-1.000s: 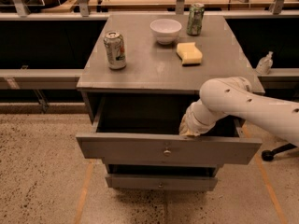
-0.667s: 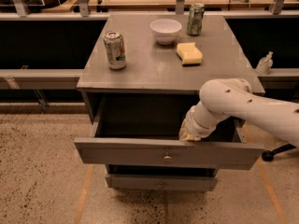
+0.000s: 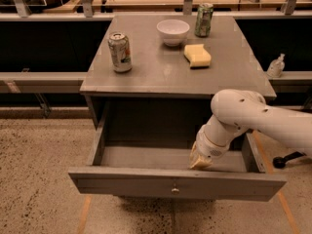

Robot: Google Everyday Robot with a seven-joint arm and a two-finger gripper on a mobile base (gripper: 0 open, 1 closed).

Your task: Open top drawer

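Note:
The top drawer [image 3: 146,183] is pulled far out of the grey cabinet. Its wide grey front faces me, with a small round metal knob [image 3: 171,190] at its centre, and its shallow grey tray [image 3: 141,157] lies open and bare. My white arm comes in from the right and bends down into the drawer. The gripper [image 3: 201,163] sits inside the tray just behind the front panel, right of the knob. The lower drawers are hidden under the open one.
On the cabinet top [image 3: 161,72] stand a silver can [image 3: 120,51], a white bowl [image 3: 173,31], a green can [image 3: 204,19] and a yellow sponge [image 3: 197,55]. A small bottle [image 3: 276,66] stands on the ledge at right. Speckled floor surrounds the cabinet.
The drawer has slid further out toward me, showing more of the tray. The gripper has moved along with the front panel.

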